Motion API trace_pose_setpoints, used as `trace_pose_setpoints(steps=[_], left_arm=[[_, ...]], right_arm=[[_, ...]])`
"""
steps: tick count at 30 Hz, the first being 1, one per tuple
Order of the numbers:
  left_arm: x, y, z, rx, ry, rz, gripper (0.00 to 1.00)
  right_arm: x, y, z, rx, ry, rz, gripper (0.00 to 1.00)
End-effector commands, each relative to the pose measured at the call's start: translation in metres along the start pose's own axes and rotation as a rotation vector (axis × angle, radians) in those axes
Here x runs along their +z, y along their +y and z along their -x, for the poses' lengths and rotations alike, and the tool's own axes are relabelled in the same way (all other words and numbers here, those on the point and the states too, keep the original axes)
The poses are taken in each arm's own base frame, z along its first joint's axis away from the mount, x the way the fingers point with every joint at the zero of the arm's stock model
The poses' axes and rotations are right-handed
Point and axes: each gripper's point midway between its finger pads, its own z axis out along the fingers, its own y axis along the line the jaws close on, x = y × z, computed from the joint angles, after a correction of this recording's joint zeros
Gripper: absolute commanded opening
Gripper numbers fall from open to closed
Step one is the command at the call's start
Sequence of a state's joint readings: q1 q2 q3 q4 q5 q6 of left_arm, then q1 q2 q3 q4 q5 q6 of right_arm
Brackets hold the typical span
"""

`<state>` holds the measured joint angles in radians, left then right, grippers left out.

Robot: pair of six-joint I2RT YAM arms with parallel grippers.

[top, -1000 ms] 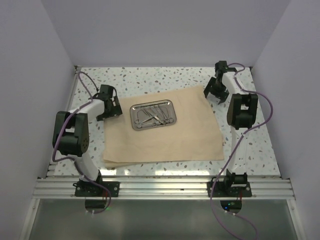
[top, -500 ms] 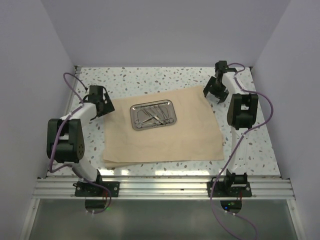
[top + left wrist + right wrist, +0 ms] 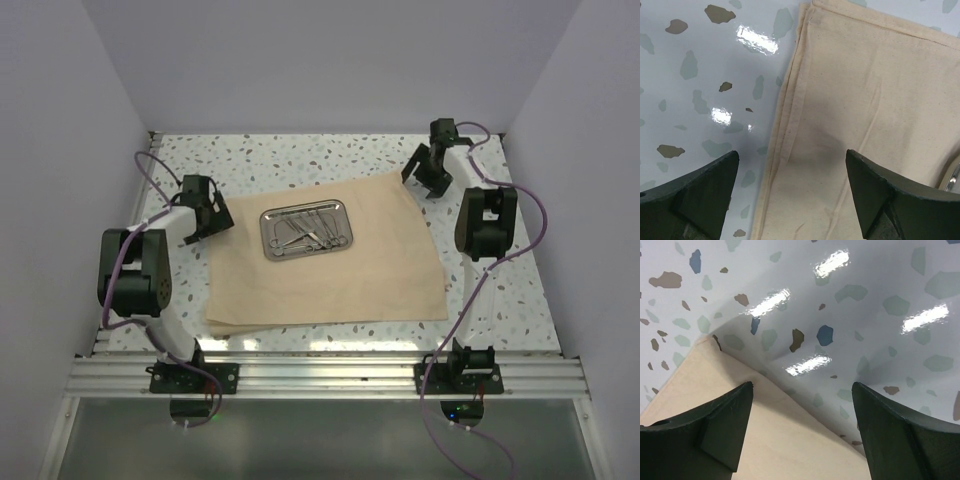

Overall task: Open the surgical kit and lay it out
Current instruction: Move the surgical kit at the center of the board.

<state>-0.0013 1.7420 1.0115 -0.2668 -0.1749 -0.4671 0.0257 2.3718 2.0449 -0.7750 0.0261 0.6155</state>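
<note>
Tan cloth wrap [image 3: 325, 255] lies unfolded flat at frame centre. Shiny rectangular steel tray [image 3: 305, 230] rests on its upper-middle area, holding slim metal instruments [image 3: 308, 230].

Tray [image 3: 305, 230] on cloth wrap [image 3: 330, 280] centre; instruments [image 3: 308, 230] in tray.

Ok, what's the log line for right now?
cloth spread out; tray on cloth; left tool open over its left edge; right tool open over its far-right corner
</note>
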Motion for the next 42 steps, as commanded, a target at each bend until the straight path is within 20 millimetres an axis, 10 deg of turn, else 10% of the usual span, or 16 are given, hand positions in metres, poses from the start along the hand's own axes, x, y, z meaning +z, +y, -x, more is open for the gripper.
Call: trace_pose_setpoints(steps=[1, 17, 24, 26, 28, 42], left_arm=[[0.002, -0.013, 0.02, -0.004, -0.052, -0.047, 0.91], [0.016, -0.02, 0.004, 0.018, 0.003, -0.09, 0.68], [0.025, -0.015, 0.001, 0.008, 0.014, -0.117, 0.36], [0.032, -0.019, -0.002, 0.012, 0.031, -0.145, 0.17], [0.039, -0.019, -0.002, 0.01, 0.04, -0.143, 0.0], [0.06, -0.05, 0.117, 0.034, -0.108, -0.164, 0.0]], right_arm=[[-0.026, 0.034, 0.02, 0.019, -0.073, 0.138, 0.84], [0.027, 0.055, -0.052, -0.074, 0.081, 0.143, 0.57], [0.032, 0.061, -0.074, -0.088, 0.119, 0.139, 0.0], [0.036, 0.06, -0.074, -0.088, 0.119, 0.129, 0.0], [0.037, 0.061, -0.07, -0.088, 0.112, 0.128, 0.0], [0.035, 0.061, 0.025, 0.037, -0.06, 0.108, 0.0]])
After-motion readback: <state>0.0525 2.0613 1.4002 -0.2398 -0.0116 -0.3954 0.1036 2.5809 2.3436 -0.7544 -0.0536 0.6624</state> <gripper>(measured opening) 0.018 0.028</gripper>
